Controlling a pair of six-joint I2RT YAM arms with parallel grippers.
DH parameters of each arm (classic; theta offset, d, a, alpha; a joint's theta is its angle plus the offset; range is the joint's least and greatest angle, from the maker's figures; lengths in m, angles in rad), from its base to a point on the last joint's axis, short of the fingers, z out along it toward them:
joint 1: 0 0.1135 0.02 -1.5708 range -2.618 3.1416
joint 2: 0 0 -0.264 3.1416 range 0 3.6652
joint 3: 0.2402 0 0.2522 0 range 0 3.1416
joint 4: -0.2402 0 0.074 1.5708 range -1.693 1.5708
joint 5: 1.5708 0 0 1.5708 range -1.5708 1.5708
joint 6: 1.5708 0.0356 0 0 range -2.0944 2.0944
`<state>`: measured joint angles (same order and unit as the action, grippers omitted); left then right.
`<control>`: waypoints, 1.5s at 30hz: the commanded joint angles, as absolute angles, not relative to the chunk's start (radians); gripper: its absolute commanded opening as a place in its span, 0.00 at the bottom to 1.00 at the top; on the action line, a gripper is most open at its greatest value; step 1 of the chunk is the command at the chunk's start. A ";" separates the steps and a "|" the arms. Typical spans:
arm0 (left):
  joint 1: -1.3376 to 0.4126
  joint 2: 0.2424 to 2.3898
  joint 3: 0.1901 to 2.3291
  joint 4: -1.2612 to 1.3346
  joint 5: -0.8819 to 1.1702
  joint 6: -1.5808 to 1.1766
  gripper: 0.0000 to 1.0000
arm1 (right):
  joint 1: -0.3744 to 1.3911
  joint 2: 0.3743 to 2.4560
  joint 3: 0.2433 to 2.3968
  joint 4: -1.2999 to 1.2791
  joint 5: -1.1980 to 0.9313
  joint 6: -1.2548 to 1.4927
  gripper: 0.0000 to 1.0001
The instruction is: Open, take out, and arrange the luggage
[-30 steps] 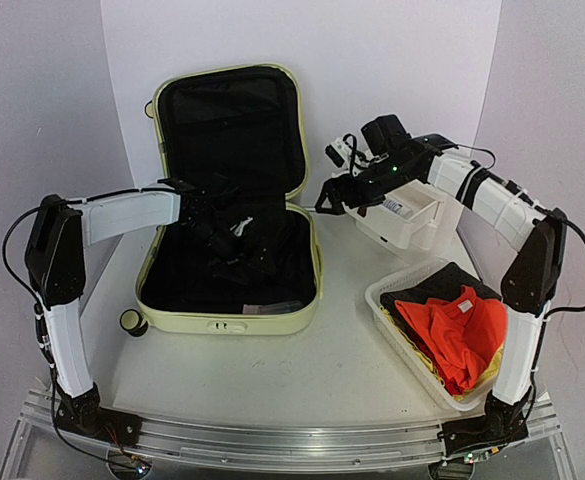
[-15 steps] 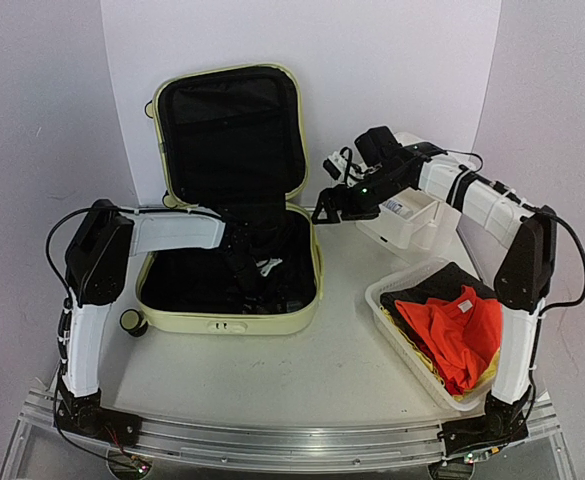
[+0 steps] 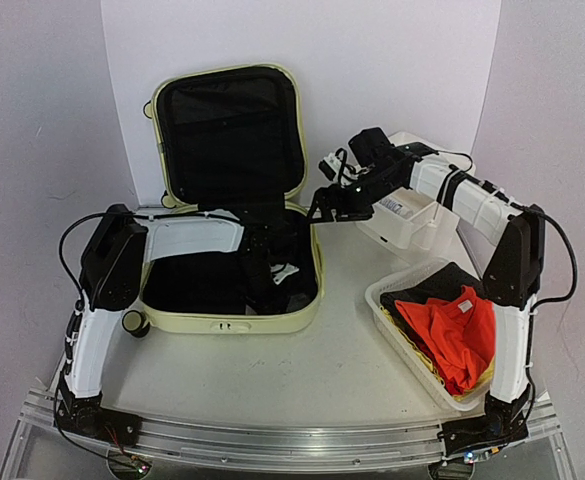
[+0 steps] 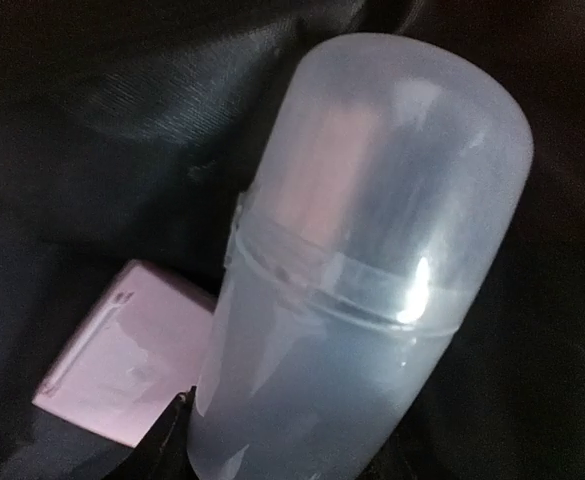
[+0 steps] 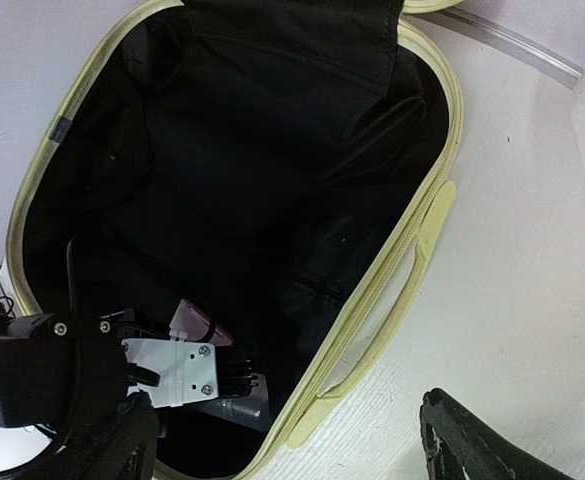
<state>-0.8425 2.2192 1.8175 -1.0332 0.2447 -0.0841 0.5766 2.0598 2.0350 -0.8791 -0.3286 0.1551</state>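
Observation:
The luggage (image 3: pixel 222 322), a pale yellow-green hard-shell suitcase, lies open on the table with its lid upright and black lining showing. My left gripper (image 3: pixel 272 285) is down inside its near right corner, shut on a translucent capsule-shaped container (image 4: pixel 372 250); one black finger (image 4: pixel 167 445) presses its side, the other is hidden behind it. A pink box (image 4: pixel 122 370) lies just beside the container. My right gripper (image 3: pixel 327 205) hangs open above the luggage's right rim (image 5: pixel 412 250), holding nothing, and its view shows the left gripper's white mount (image 5: pixel 177 365) over the container (image 5: pixel 237 405).
A white drawer box (image 3: pixel 407 215) stands behind the right arm. At the front right stands a white mesh basket (image 3: pixel 384 298), which holds orange clothing (image 3: pixel 452 330) and black clothing. A black caster wheel (image 3: pixel 132 322) sticks out at the luggage's near left corner.
My left arm has reached further right and down into the luggage, and its jaws have closed onto the container. The right gripper has drifted slightly left, staying open.

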 commanded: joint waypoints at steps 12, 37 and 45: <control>-0.810 1.825 1.725 -0.948 0.109 -0.115 0.35 | 0.597 2.075 2.104 -0.823 -0.569 0.232 0.86; -0.802 1.947 2.004 -0.720 0.330 -0.371 0.36 | 0.514 1.998 2.034 -0.696 -0.793 0.658 0.96; -0.802 1.972 2.039 -0.684 0.307 -0.375 0.35 | 0.512 2.009 2.085 -0.693 -0.838 0.670 0.76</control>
<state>-0.8059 1.9770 1.9888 -0.7536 0.3115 -0.3698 0.5102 2.0548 2.0155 -0.7368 -0.7933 0.6601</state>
